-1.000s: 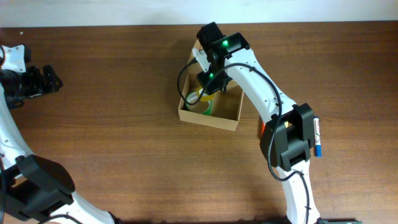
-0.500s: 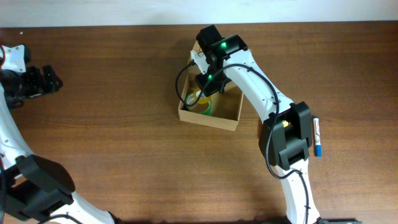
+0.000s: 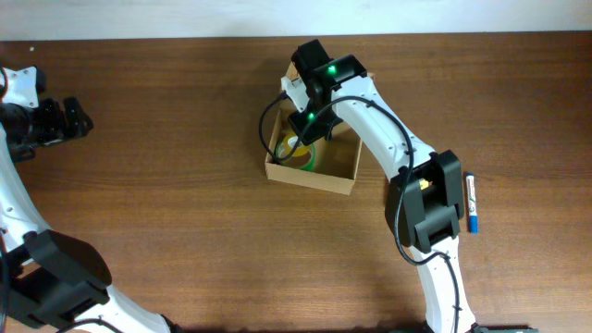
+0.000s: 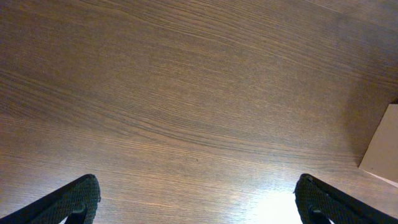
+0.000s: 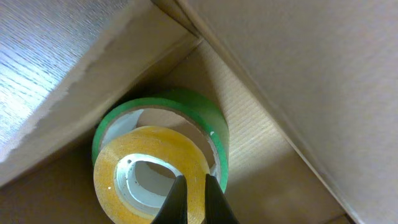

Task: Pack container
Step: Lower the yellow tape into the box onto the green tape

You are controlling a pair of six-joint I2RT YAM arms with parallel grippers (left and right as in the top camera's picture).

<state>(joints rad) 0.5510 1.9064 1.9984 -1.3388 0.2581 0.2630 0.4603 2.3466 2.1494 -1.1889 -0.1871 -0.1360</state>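
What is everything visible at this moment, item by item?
container: one, tan cardboard, open, mid-table
yellow tape roll: one, yellow, inside the container
green tape roll: one, green, in a corner of the container, partly behind the yellow tape roll
marker: one, white with a blue end, right side of the table
table: one, brown wood
left gripper: open, over bare wood, far left
right gripper: inside the container, shut on the yellow tape roll

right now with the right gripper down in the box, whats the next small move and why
Probably open the right gripper and let go: its fingers pinch the wall of the yellow tape roll, which already seems to rest on the green roll inside the container.
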